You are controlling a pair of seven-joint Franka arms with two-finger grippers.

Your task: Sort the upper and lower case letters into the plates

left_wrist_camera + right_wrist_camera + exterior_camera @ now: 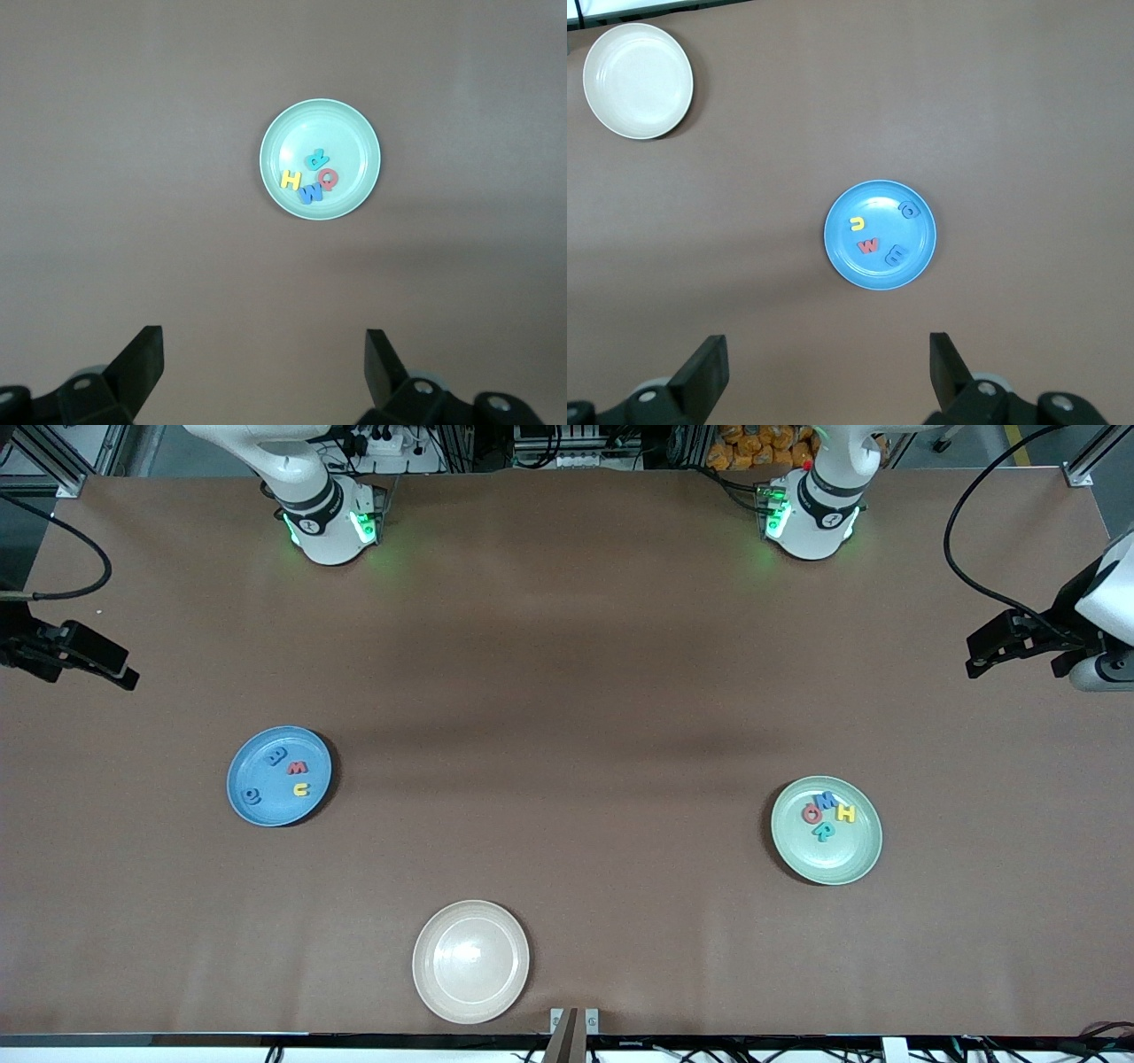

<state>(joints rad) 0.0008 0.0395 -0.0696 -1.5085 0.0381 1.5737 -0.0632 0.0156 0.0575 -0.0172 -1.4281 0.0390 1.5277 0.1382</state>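
My left gripper (261,359) and right gripper (827,363) hang spread wide, holding nothing. Four letters (285,771) lie in the blue plate (257,808), four letters (828,812) in the green plate (842,864).

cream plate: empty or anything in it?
Empty. The cream plate shows a bare inside in the front and right wrist views; no letters in it.
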